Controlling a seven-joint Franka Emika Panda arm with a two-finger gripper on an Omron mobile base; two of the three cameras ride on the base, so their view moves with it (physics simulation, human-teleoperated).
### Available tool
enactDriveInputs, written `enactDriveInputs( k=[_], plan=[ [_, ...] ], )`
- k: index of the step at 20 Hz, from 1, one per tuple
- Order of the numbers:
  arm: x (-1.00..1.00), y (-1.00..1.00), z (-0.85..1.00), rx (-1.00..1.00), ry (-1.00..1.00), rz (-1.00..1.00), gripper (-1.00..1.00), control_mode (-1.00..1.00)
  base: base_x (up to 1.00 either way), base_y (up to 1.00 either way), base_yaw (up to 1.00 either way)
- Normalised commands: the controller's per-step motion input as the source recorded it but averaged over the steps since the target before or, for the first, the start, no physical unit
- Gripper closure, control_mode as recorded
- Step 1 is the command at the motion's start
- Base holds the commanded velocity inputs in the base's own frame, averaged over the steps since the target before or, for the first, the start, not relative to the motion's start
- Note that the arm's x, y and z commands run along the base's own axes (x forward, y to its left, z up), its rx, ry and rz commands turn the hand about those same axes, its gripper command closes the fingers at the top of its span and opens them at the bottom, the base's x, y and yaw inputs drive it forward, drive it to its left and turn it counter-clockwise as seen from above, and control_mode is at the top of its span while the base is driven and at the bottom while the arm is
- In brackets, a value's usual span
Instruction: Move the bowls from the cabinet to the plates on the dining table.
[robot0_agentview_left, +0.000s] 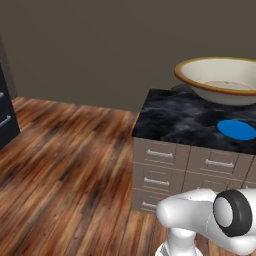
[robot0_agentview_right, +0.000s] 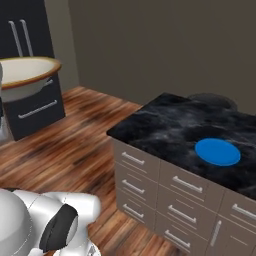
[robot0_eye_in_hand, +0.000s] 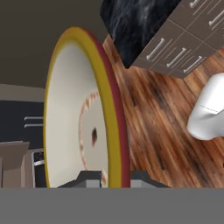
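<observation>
The tool is clenched on the rim of the cream bowl, one fingertip on each side of the brown-edged wall, so the bowl rides in the air with it. What matters for the next move is the blue plate: it lies on the desk, below the carried bowl and off to one side, with open air between them. The bowl needs carrying across and then lowering.

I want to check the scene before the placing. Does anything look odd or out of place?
Nothing is spilled or broken. The cream bowl with a tan-brown rim is up in the air, its rim pinched by the gripper, not on the round blue plate lying flat on the black marble table.
</observation>
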Motion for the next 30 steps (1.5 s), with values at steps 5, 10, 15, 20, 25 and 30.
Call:
enactDriveInputs(
  k=[5,10,15,20,25,30],
  plan=[
    [0.00,0.00,0.00,0.00,0.00,0.00,1.00,1.00,0.30,-0.47,-0.02],
    [0.00,0.00,0.00,0.00,0.00,0.00,1.00,1.00,0.44,-0.40,-0.01],
    [0.00,0.00,0.00,0.00,0.00,0.00,1.00,1.00,0.20,-0.33,-0.10],
    [0.00,0.00,0.00,0.00,0.00,0.00,1.00,1.00,0.07,-0.13,-0.20],
    [0.00,0.00,0.00,0.00,0.00,0.00,1.00,1.00,0.00,0.00,-0.25],
    [0.00,0.00,0.00,0.00,0.00,0.00,1.00,1.00,0.00,0.00,-0.25]
  ],
)
